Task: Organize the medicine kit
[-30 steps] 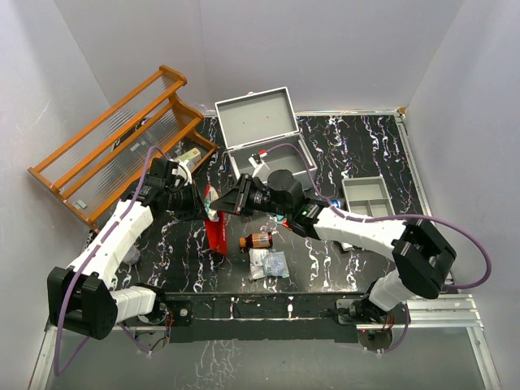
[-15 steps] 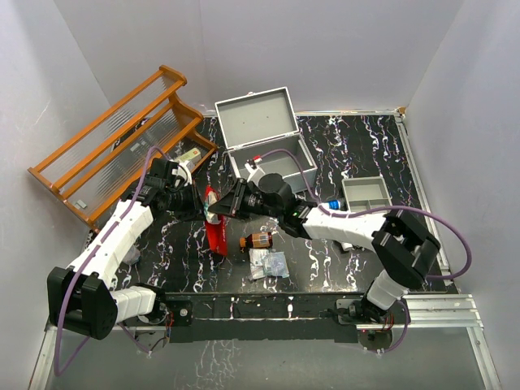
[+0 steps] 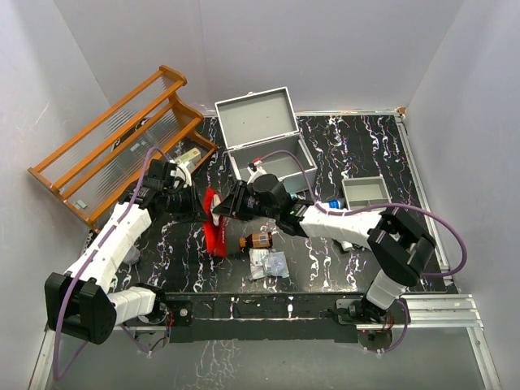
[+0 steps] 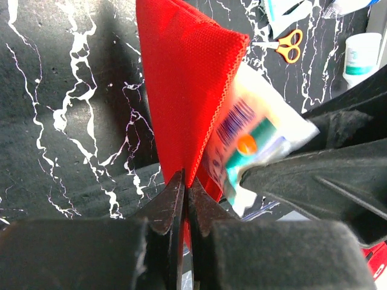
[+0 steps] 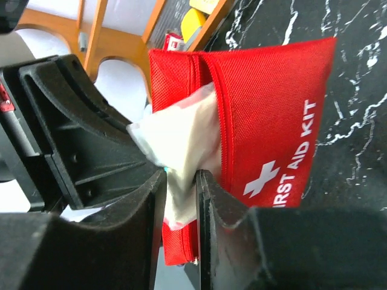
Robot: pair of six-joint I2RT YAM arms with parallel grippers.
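Left hand clamped on edge of red pouch, pouch upright mid-desk, nearer left edge. Right hand opening around white packet at pouch mouth. Medicine kit lid open, by far edge, middle.

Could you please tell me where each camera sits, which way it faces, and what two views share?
Top external: above and behind the bases, looking down on the black marbled table, open grey metal box, left arm and right arm.
Left wrist: on the left arm, looking along the left gripper, shut on an edge of the red fabric pouch.
Right wrist: on the right arm, looking along the right gripper, opening around a white plastic packet at the pouch's opening.
Shared: both wrist views show pouch and packet.
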